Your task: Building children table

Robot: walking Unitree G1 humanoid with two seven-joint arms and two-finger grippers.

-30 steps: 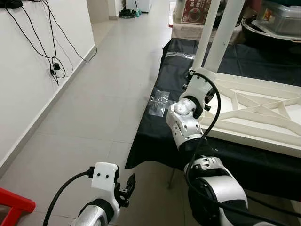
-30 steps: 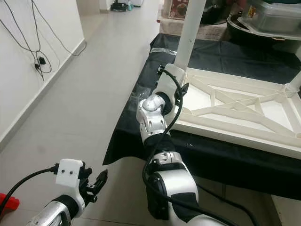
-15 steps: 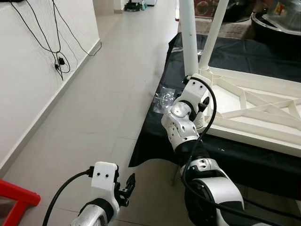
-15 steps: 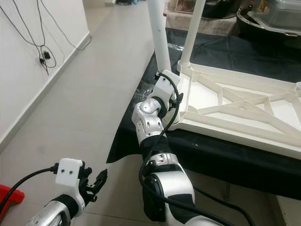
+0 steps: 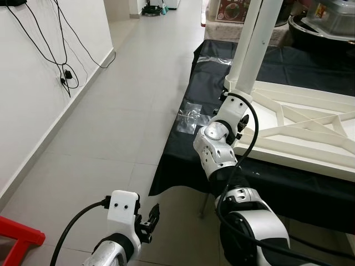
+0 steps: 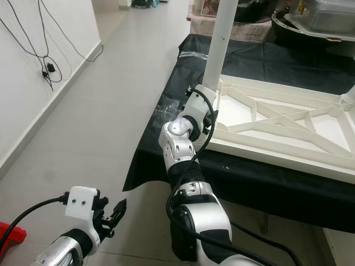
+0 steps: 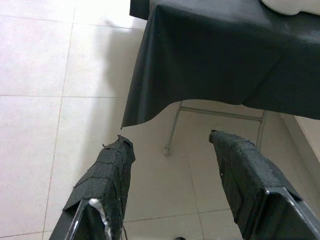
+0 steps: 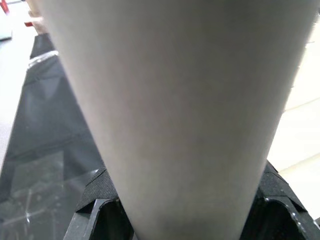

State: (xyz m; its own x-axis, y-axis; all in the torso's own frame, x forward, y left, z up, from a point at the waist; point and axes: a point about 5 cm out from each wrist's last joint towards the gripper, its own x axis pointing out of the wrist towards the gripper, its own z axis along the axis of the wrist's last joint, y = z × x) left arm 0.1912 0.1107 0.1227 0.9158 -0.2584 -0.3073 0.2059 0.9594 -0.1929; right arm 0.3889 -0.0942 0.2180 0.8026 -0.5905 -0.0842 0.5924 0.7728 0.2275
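Between the right gripper's [image 8: 182, 210] two black fingers [image 8: 95, 197] stands a white table leg [image 5: 256, 41], clamped low down where it meets the corner of the upturned white table frame [image 5: 310, 130]. That frame lies on a black cloth [image 5: 183, 149] just beyond. High over the floor tiles [image 5: 111, 133], the left gripper [image 7: 172, 165] hangs spread wide, holding nothing.

Right arm extended forward, right gripper [image 8: 182, 210] clamped both sides. Left gripper [image 7: 172, 165] at near left, fingers [image 7: 107, 175] apart.
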